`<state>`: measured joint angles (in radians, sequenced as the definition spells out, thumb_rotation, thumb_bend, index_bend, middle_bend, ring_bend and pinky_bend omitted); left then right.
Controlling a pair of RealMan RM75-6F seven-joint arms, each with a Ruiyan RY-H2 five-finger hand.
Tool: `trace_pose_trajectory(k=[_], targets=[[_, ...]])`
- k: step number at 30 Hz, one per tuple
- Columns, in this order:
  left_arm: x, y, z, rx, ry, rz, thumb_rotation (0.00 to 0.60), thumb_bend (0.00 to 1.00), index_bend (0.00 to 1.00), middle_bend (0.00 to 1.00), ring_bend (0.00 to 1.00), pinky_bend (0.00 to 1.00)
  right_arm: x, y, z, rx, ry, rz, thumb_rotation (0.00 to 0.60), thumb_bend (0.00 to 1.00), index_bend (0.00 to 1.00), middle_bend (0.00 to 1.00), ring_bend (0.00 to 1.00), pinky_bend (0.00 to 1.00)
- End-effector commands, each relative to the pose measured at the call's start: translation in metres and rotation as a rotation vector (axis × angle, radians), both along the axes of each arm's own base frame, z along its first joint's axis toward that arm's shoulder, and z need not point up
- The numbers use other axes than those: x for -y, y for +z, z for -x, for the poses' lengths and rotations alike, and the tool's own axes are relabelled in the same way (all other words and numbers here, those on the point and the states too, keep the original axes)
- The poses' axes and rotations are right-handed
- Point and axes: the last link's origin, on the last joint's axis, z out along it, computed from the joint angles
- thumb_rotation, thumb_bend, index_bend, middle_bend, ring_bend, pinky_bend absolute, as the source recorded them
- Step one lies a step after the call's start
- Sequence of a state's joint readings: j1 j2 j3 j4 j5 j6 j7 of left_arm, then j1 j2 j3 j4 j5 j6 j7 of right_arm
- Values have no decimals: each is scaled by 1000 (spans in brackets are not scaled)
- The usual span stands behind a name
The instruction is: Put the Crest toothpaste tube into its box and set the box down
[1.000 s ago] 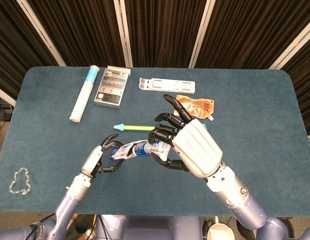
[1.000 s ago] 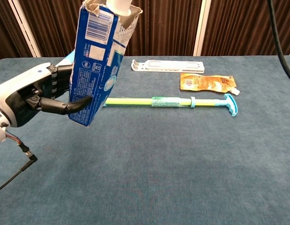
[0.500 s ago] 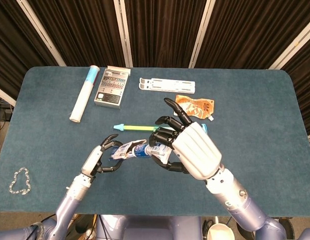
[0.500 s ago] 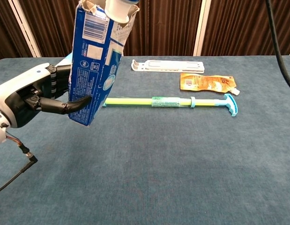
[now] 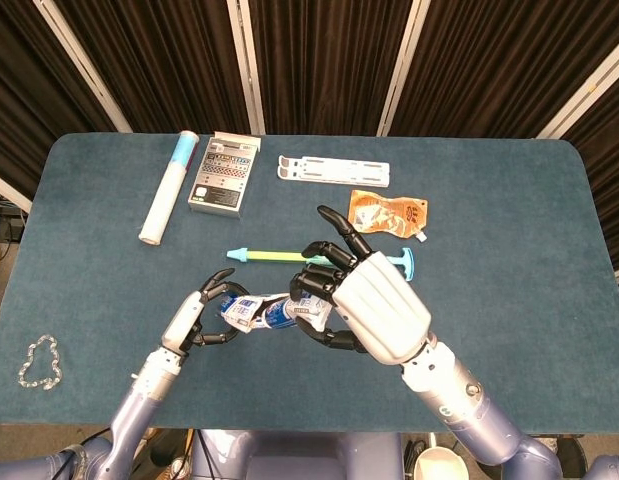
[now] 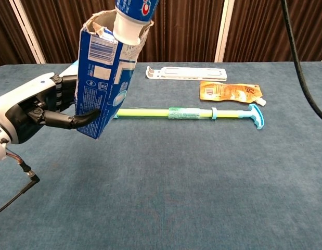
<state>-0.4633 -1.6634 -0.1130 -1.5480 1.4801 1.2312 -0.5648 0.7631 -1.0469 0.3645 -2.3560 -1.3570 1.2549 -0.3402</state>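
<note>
While the cap end is just outside the mouth: the toothpaste tube [image 6: 133,15] has its white cap still outside the torn open top of the box [image 6: 102,86], so the step in hand looks like feeding the tube down into the box.
Left hand [image 6: 33,110]: fingers curl around the box's side and grip it, holding it upright and slightly tilted above the table [image 6: 202,177].
Right hand [image 5: 364,300]: fingers are curled around the tube's upper part, just beside the box; only the head view shows it.
Doing it well: keep the tube in line with the box's long axis, hold the box steady, and push slowly so the torn flaps do not catch or fold inward.
Risk: a skewed push could buckle the box wall.
Surface: blue-green cloth; beyond the box lie a long green stick [image 6: 184,112], an orange pouch [image 6: 231,91] and a white rail [image 6: 184,72].
Room: dark curtains with pale uprights behind the table.
</note>
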Motion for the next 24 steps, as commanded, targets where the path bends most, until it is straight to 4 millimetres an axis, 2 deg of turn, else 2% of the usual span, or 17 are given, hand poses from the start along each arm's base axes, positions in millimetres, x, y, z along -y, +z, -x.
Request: trace_pose_trajectory(k=[1,16,24], targets=[[0,0,0,4,0,-1,600,460,406,390,85,74,0,1,0,6,-3,3,600,554,543,691,328,0],[1,-7,2,-7,4,6,600,460,407,390,85,74,1,11,-8,54,28,20,600,559,553,692,328,0],[2,-9,-1,5,0,11,600,460,407,390,85,74,1,8,-7,60,23,4,600,559,553,692,328,0]])
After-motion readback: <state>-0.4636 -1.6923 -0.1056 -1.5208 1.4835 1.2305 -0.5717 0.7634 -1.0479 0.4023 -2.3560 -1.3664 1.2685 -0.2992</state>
